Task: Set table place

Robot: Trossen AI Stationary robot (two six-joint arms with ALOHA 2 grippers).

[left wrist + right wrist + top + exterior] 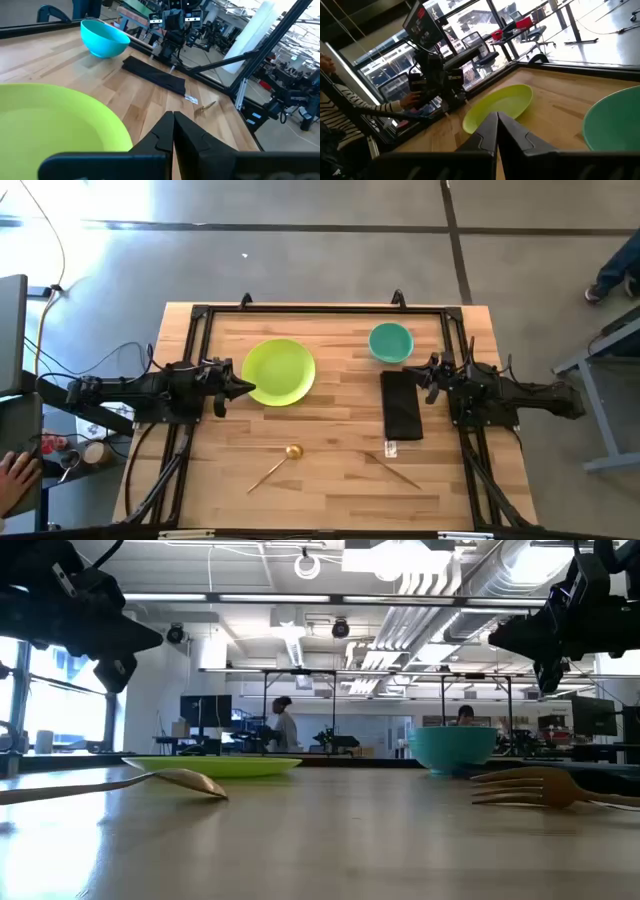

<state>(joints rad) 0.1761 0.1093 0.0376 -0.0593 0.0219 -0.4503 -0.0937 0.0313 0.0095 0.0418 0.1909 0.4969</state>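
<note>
On the light wood table (330,430) lie a lime-green plate (279,372), a teal bowl (390,342), a black folded napkin (401,405), a gold spoon (275,465) and a gold fork (392,470). My left gripper (248,388) is shut and empty, raised above the table beside the plate's left rim (75,120). My right gripper (428,370) is shut and empty, raised beside the napkin's far right corner. In the low view the left gripper (155,640) and the right gripper (495,638) both hang well above the plate (215,766) and the bowl (452,748).
A black rail frame (320,310) edges the tabletop. A small white tag (391,448) lies at the napkin's near end. A person's hand (12,475) shows off the table's left side, and a striped sleeve (350,107) shows in the right wrist view. Bare wood lies between plate and napkin.
</note>
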